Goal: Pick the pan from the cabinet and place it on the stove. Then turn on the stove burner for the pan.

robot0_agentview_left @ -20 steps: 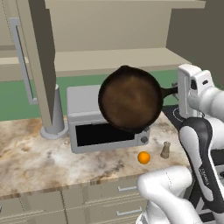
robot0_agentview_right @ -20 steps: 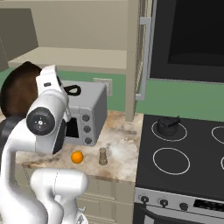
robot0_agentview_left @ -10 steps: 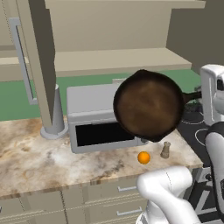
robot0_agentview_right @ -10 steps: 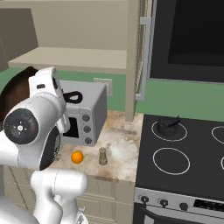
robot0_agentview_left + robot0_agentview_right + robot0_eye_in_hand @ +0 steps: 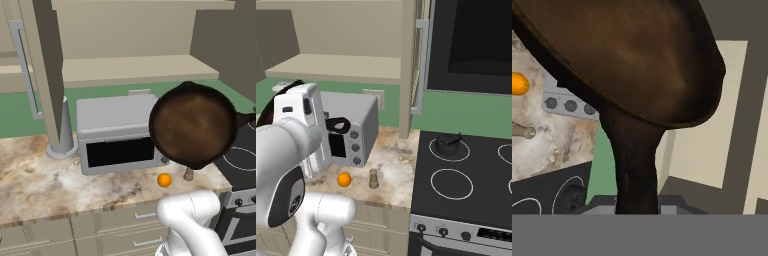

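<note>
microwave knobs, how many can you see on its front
3, in a vertical row on the right side of the microwave front: top knob, middle knob, bottom knob. None looks hidden.

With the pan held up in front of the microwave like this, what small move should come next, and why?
Probably keep carrying the pan sideways toward the stove. The tool grips its handle, and the pan hangs tilted in the air over the counter, in front of the microwave. The near burner ring is bare, while a small pot sits on the ring behind it.

pan [image 5: 192, 125]: 1 | microwave [image 5: 117, 134]: 1 | orange [image 5: 164, 180]: 1 | shaker [image 5: 373, 178]: 1 | lidded pot [image 5: 447, 142]: 1 | stove [image 5: 481, 200]: 1
</note>
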{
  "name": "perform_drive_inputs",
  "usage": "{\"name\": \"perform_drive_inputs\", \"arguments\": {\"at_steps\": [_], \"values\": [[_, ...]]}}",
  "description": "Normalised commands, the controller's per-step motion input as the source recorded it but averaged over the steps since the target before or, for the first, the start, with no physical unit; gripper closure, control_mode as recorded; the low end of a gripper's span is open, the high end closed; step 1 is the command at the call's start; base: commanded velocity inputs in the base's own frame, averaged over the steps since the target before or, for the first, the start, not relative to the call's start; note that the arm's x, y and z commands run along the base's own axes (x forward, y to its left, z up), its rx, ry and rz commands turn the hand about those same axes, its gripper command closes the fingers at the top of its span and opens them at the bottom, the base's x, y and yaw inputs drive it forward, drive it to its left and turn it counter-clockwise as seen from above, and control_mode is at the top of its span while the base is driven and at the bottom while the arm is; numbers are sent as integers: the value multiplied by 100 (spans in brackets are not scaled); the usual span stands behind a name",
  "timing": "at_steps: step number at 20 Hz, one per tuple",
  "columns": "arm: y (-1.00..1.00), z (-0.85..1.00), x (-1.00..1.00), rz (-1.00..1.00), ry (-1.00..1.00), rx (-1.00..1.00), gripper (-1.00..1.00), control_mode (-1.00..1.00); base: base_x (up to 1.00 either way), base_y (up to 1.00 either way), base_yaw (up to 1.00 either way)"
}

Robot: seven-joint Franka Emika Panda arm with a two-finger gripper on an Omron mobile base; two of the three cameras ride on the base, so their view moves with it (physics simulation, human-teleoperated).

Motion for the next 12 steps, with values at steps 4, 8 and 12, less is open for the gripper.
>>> {"name": "perform_drive_inputs", "arguments": {"at_steps": [4,8,12], "values": [[-29,-26,-39,-16,-8,0,100,-100,0,0,0],[-32,-32,-28,-12,-4,0,100,-100,0,0,0],[-33,-30,-27,-10,-4,0,100,-100,0,0,0]]}}
